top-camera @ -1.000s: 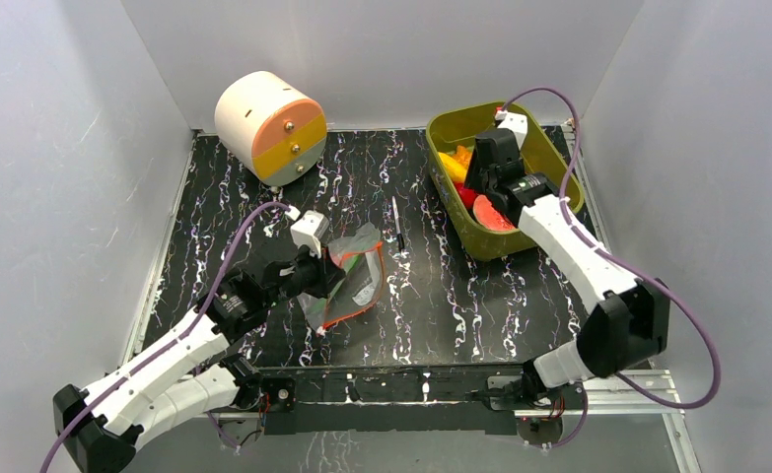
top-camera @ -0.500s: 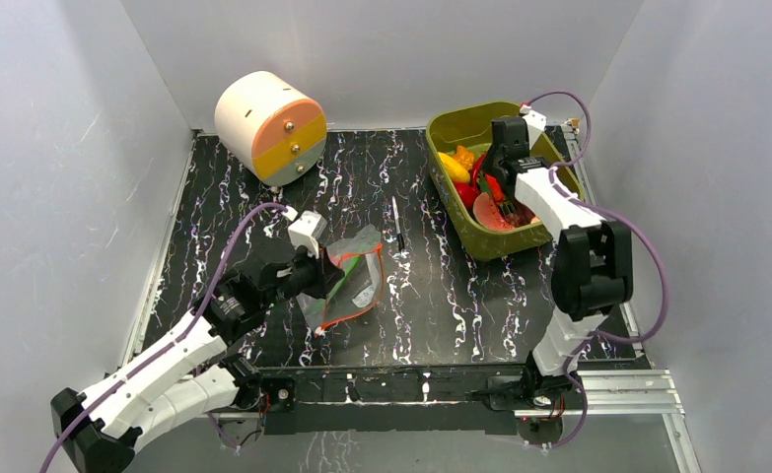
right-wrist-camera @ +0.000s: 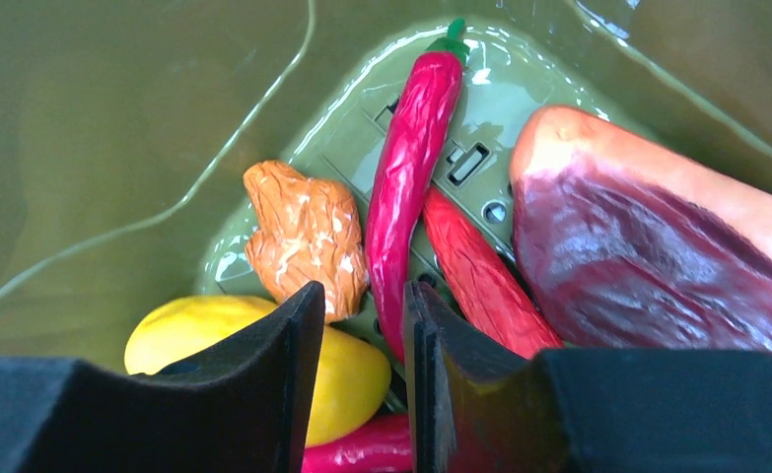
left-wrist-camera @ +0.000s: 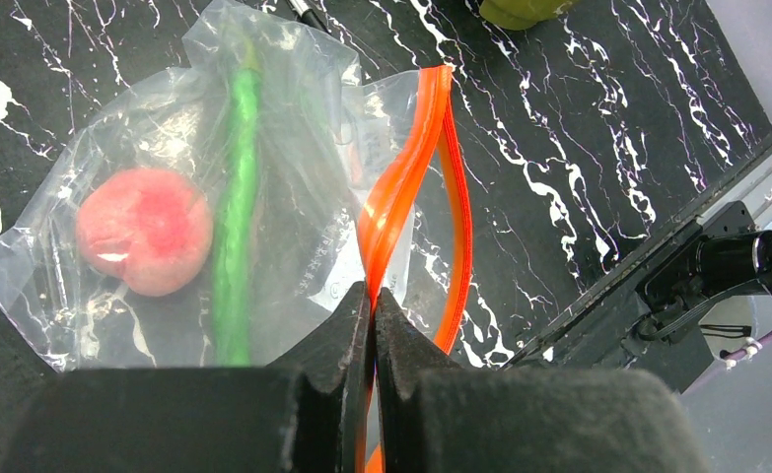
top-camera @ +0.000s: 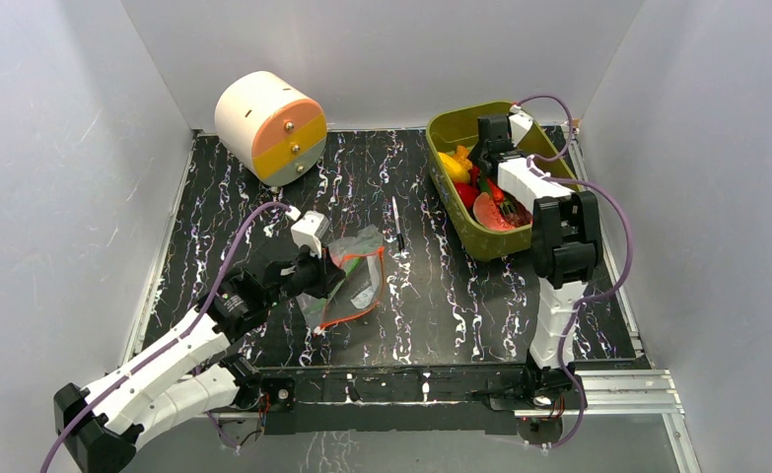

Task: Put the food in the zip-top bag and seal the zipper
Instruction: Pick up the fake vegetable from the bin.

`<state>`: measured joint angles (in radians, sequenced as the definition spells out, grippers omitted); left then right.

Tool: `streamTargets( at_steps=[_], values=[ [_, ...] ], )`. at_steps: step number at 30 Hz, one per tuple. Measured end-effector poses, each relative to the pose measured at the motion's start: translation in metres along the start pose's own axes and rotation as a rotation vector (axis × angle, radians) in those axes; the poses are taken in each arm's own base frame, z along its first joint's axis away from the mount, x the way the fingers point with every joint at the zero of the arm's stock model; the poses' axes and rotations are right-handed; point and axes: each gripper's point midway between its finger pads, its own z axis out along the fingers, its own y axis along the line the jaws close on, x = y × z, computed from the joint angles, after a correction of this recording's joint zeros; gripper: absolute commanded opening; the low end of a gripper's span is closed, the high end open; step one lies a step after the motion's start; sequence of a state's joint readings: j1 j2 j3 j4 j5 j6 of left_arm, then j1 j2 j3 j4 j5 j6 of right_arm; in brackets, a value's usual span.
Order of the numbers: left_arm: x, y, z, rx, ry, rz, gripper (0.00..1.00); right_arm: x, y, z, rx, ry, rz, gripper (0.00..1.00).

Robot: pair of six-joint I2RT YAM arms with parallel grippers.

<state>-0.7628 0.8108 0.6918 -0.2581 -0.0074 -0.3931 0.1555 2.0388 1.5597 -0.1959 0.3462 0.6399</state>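
The zip-top bag (left-wrist-camera: 293, 118) has its zipper edge held up off the black marbled table, with a pink peach (left-wrist-camera: 143, 230) and a long green pepper (left-wrist-camera: 234, 227) inside. Its orange-red zipper (left-wrist-camera: 406, 187) gapes in a loop, and my left gripper (left-wrist-camera: 373, 296) is shut on one strip of it. My right gripper (right-wrist-camera: 362, 305) hangs in the olive tub (right-wrist-camera: 115, 148), open a finger's width. A red chili (right-wrist-camera: 411, 168) ends between its fingers. An orange piece (right-wrist-camera: 303, 232) and a yellow piece (right-wrist-camera: 342, 379) lie just below. In the top view the bag (top-camera: 352, 281) is at centre-left.
A second red piece (right-wrist-camera: 475, 276) and a big red-and-pink slice (right-wrist-camera: 648, 246) also lie in the tub (top-camera: 460, 123) at the back right. A cream and orange cylinder (top-camera: 268, 126) stands at the back left. A thin black pen (top-camera: 398, 225) lies between the bag and the tub.
My right arm has folded upright, and its gripper has shifted toward the tub's back and narrowed slightly. My left gripper still pinches the zipper and has barely moved.
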Motion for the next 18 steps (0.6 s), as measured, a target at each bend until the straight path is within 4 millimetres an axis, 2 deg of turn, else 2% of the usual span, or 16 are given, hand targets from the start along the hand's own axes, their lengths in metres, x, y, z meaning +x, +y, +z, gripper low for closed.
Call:
streamTargets(
  at_steps=[11,18],
  values=[
    [0.001,0.0,0.002,-0.003,0.007,0.0,0.0,-0.001,-0.003,0.03,0.046,-0.018,0.024,0.36],
    [0.001,0.0,0.004,-0.003,0.008,0.0,0.0,0.005,-0.008,0.047,0.068,-0.011,0.02,0.34]
  ],
)
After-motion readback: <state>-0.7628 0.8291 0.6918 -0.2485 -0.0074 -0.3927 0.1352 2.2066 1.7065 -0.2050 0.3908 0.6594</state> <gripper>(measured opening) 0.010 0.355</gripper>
